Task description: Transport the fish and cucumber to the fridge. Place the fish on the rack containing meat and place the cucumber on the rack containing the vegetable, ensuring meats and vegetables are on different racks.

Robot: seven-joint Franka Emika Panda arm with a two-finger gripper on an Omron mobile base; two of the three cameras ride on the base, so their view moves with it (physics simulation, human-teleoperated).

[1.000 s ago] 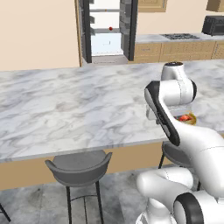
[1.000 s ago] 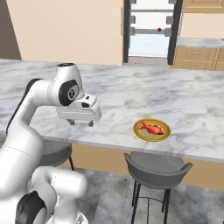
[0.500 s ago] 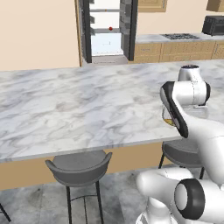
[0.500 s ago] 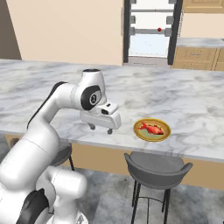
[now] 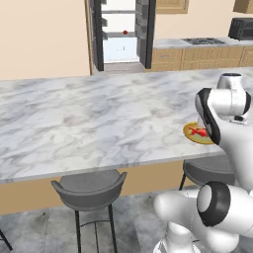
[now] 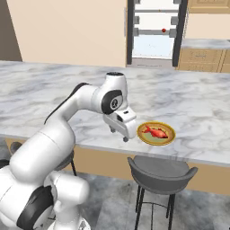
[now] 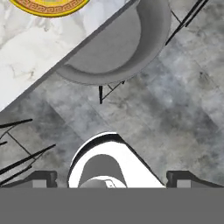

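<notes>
A long marble counter (image 6: 54, 85) runs under the fingers and away to both sides of them; they hang over its near edge. Far beyond the fingers, across the counter, the fridge (image 6: 155, 31) stands with its doors open, white inside, with grey shelves. A small red ball (image 6: 164, 30) sits on one of those shelves, well apart from the fingers. Below and just past the fingers a grey stool (image 6: 161, 173) stands against the counter's front; in the hand view its seat (image 7: 118, 48) lies ahead of the fingertips. A second stool (image 5: 89, 189) stands further along the counter.

The gripper (image 6: 122, 134) points down at the counter's edge, its fingers (image 7: 41, 178) spread wide at the two lower corners of the hand view, with nothing between them. Just beside them on the counter rests a yellow-rimmed plate (image 6: 147, 136), and on the plate lies the red fish (image 6: 156, 132), not touched by the fingers.
</notes>
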